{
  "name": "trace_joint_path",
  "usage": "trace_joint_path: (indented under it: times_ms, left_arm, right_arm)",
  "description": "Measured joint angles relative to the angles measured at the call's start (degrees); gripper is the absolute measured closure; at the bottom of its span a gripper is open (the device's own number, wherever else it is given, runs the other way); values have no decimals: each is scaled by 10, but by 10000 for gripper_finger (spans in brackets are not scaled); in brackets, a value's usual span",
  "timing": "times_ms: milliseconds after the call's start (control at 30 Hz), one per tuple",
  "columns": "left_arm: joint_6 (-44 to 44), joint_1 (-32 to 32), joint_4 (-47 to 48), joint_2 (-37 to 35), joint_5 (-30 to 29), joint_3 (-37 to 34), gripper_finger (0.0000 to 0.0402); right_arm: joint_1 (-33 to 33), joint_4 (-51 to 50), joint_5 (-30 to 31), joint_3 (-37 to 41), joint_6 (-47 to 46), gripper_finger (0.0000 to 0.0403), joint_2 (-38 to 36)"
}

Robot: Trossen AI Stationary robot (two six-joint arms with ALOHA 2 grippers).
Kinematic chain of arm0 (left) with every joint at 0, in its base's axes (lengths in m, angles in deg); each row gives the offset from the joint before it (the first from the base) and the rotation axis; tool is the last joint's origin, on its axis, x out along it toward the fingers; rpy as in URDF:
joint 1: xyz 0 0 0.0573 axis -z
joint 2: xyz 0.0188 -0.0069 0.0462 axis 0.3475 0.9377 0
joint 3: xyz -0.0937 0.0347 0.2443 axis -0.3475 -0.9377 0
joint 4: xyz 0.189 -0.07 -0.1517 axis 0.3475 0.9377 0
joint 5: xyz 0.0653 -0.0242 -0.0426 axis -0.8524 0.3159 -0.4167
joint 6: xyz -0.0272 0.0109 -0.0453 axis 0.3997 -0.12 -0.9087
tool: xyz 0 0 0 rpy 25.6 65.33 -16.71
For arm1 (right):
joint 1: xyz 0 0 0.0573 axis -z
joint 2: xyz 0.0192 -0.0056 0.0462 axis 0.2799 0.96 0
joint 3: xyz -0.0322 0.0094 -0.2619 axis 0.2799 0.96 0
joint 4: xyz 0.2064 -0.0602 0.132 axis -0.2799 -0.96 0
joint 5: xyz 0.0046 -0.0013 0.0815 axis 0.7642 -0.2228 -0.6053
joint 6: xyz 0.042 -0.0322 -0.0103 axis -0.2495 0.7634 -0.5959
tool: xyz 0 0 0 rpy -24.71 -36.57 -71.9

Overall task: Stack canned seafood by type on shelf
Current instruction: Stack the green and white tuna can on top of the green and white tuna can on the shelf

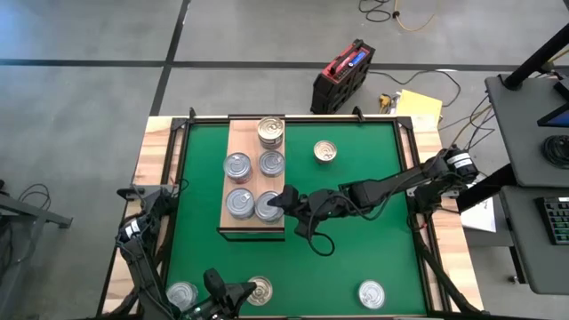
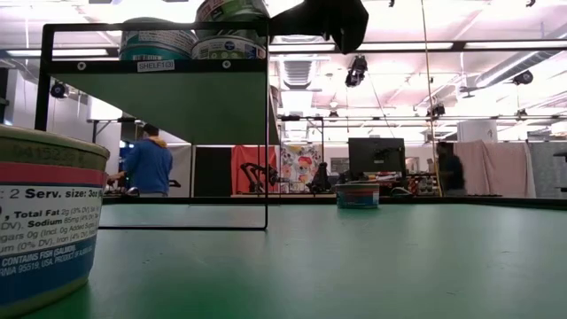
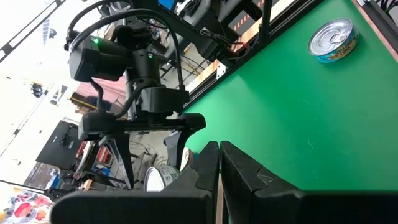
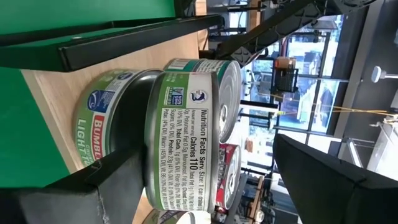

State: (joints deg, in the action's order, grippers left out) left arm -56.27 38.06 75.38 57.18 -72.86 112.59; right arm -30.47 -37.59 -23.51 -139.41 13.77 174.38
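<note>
Shelf: light wood board [image 1: 241, 187] on far-left part of green mat [image 1: 356, 231], raised on a dark frame per low view; label strip on its front edge.
Cans on shelf: five spots seen from above. Far-right spot [image 1: 270, 132] w/ gold-tone lid, looks stacked. Mid-right can [image 1: 271, 163], mid-left can [image 1: 236, 166], near-left can [image 1: 239, 204], all silver lids. Near-right can [image 1: 268, 206] sits right at the R gripper.
R gripper: [image 1: 283, 203] at shelf's near-right corner, arm reaching in from the right side of the table. Fingers spread wide, one either side of the near-right can [image 4: 186, 137], green label w/ nutrition text. R wrist view shows a gap between the can and the far finger [image 4: 323, 180]; contact w/ the other finger can't tell. Can rests on another can, more cans just behind it.
L gripper: [image 1: 233, 299] raised at near edge of mat, left of centre, jaws pressed together, nothing in them. Parked.
Loose cans on mat: gold-lid can [image 1: 325, 152] far, right of shelf, well apart from it. Silver can [image 1: 182, 294] near-left corner. Can [image 1: 260, 289] just beside L gripper. Silver can [image 1: 372, 293] near-right.
Low view: big close can [image 2: 44, 221] at left, small can [image 2: 358, 195] far across the mat.
Room: person in blue top [image 2: 147, 164] in the background. Red/black case [image 1: 342, 76] on floor beyond the table.
</note>
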Motion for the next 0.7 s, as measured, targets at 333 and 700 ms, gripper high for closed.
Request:
trace_joint_path:
  times_ms: [333, 700]
  left_arm:
    - [0, 0, 0, 0, 0, 0, 402]
    - [0, 0, 0, 0, 0, 0, 402]
  right_arm:
    - [-1, 9, 0, 0, -33, 81, 0]
    - [-1, 12, 0, 0, -121, 85, 3]
